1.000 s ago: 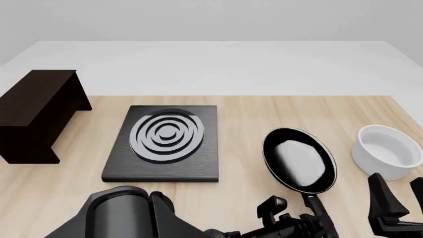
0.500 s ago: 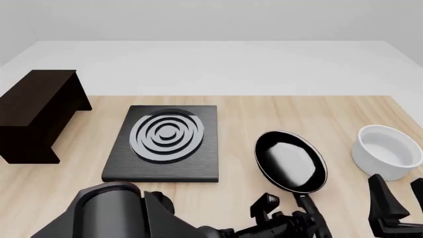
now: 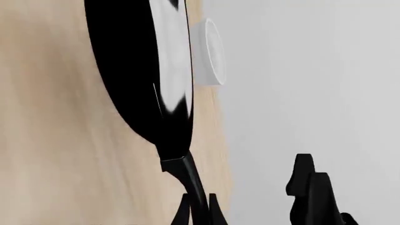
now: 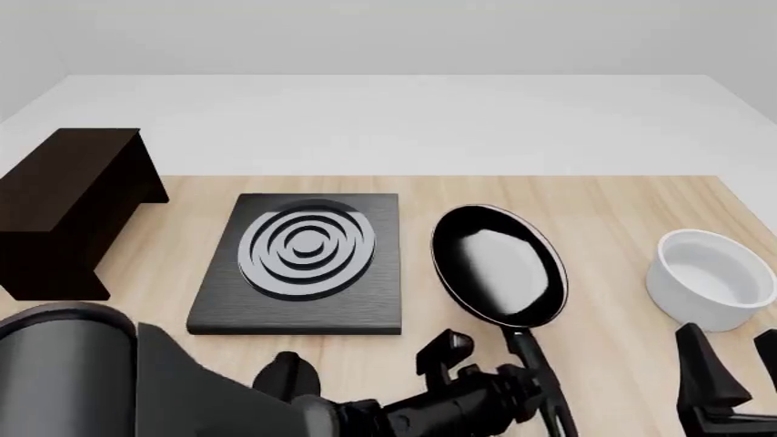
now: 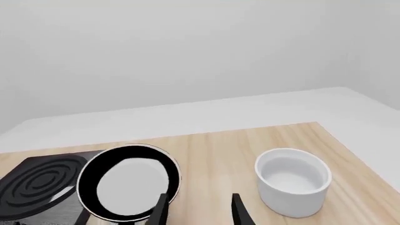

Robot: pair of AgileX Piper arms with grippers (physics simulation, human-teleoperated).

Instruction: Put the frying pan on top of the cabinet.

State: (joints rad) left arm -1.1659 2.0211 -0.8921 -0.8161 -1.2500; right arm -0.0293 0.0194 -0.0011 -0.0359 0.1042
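Your left gripper [image 4: 525, 387], clamped on its handle, has carried the frying pan [image 4: 499, 265] left beside the stove plate [image 4: 301, 264]; cabinet [image 4: 67, 208] remains far left. Right gripper [image 5: 198, 206] hangs open.

Front camera looks down the table; both wrist cameras share the frying pan [image 4: 499, 265].
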